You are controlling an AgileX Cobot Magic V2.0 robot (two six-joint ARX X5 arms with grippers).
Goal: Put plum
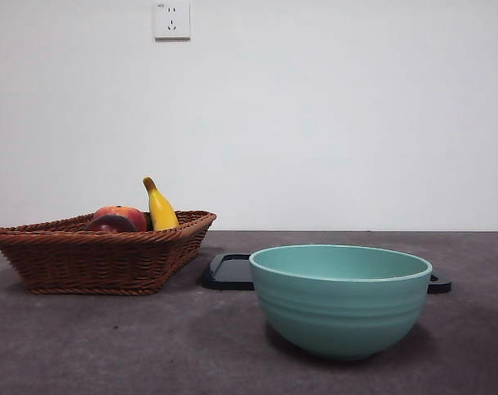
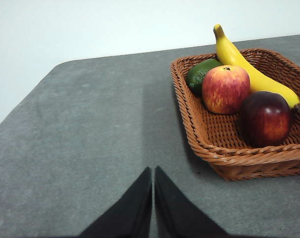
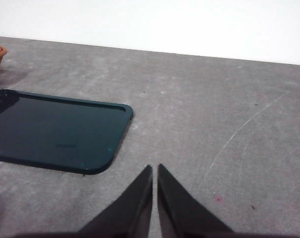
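The dark maroon plum (image 2: 265,118) lies in the brown wicker basket (image 2: 224,148), beside a red-orange apple (image 2: 225,89), a yellow banana (image 2: 249,69) and a green fruit (image 2: 200,74). In the front view only the plum's top edge (image 1: 109,224) peeks over the basket rim (image 1: 100,259) at the left. My left gripper (image 2: 153,171) is shut and hovers over bare table a short way from the basket, holding nothing. My right gripper (image 3: 155,168) is shut over bare table near a dark tray (image 3: 55,131). Neither arm appears in the front view.
A teal bowl (image 1: 341,298) stands near the front of the table, right of the basket. The dark flat tray (image 1: 232,271) lies behind it. The grey table (image 1: 84,346) ends at a white wall with a socket (image 1: 172,20).
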